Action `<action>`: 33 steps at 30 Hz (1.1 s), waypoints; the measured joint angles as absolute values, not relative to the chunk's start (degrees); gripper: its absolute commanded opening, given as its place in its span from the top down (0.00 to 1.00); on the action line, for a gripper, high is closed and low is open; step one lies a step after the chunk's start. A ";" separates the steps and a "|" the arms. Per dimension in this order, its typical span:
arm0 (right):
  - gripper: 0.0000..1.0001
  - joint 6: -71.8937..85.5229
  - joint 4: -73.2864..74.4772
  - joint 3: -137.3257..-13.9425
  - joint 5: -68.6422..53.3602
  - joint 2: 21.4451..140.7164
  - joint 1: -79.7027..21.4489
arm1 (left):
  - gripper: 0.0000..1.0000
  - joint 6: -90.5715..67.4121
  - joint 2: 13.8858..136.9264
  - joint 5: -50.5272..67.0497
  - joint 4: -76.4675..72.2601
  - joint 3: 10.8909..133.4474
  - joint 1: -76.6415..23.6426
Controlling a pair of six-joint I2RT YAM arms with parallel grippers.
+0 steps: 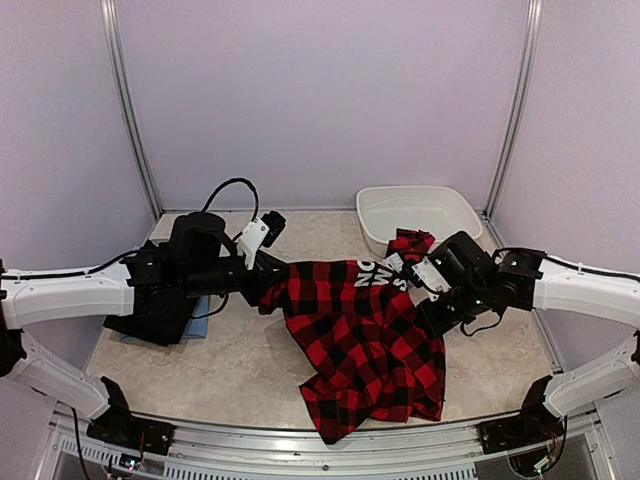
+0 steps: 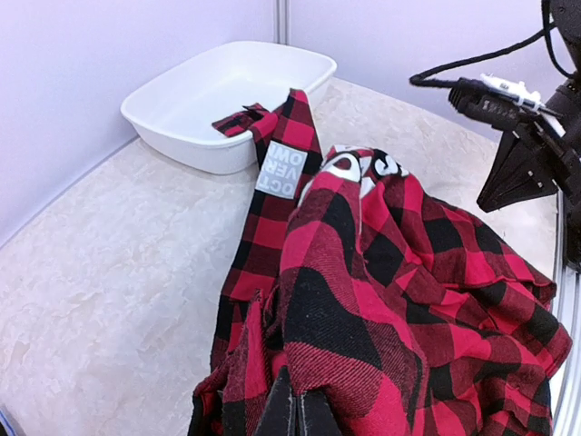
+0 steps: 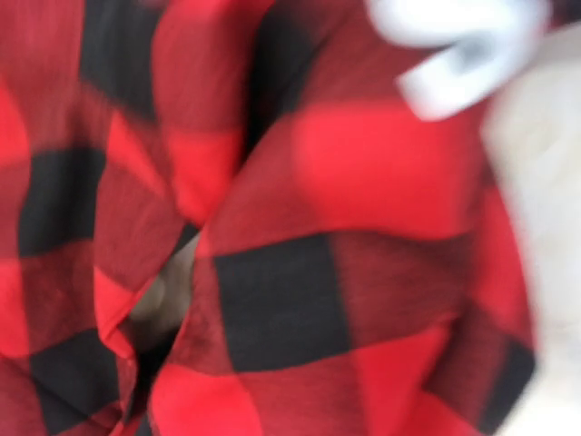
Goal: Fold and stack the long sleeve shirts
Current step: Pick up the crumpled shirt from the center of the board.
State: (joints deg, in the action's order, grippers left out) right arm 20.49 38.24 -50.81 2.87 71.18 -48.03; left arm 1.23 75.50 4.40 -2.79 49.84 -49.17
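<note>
I'm at the pick-up-and-spread step, with nothing folded yet.

At the left edge of the surface (image 1: 250,370), under my left arm, a dark shirt (image 1: 150,322) lies on a light blue one (image 1: 203,330). I judge that to be the rest of the laundry or the stacking spot.

My left hand (image 1: 268,283) is clamped on the left end of the flannel shirt (image 1: 365,345). Its wrist view shows the fingers (image 2: 295,413) pressed together with checked cloth bunched around them.

The flannel hangs between my two hands, right of the middle. Its upper edge is lifted and its bulk trails in a crumpled fan down to the near edge. The neck label (image 2: 277,168) faces up, and a strip of cloth runs from there over the rim of the white basin (image 1: 440,190) in the far right corner.

My right hand (image 1: 425,277) is at the shirt's right end. Its wrist view is all blurred cloth, so I can't see the fingers. They are closed, and because the fabric spans to that hand, I take it that they have the shirt.

For the next move I need to:
- Raise both hands and draw them apart so the strip comes free of the basin and the body hangs flat.
- Lay the shirt down on open surface, clear of the left pile.

One risk is that either hand may hold several layers.
</note>
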 measured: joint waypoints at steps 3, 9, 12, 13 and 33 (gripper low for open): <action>1.00 20.43 39.24 -53.39 3.49 67.33 -46.19 | 1.00 -0.10 72.93 2.87 -2.76 49.84 -48.01; 0.38 18.94 37.65 -55.51 1.52 66.61 -45.19 | 1.00 -3.64 68.84 1.85 -1.08 52.18 -44.47; 0.28 18.76 34.57 -51.70 -0.93 68.42 -45.21 | 1.00 -4.60 69.06 0.73 0.34 54.43 -44.45; 0.27 18.65 33.52 -49.93 -1.67 69.21 -45.25 | 1.00 -4.89 69.06 0.16 0.89 54.85 -44.40; 0.39 27.42 29.45 -38.13 -5.08 73.19 -45.76 | 1.00 -11.64 73.93 -9.87 6.11 53.65 -36.36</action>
State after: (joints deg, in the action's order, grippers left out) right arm 27.42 29.45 -38.13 -5.08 73.19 -45.76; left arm -11.64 73.93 -9.87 6.11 53.65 -36.36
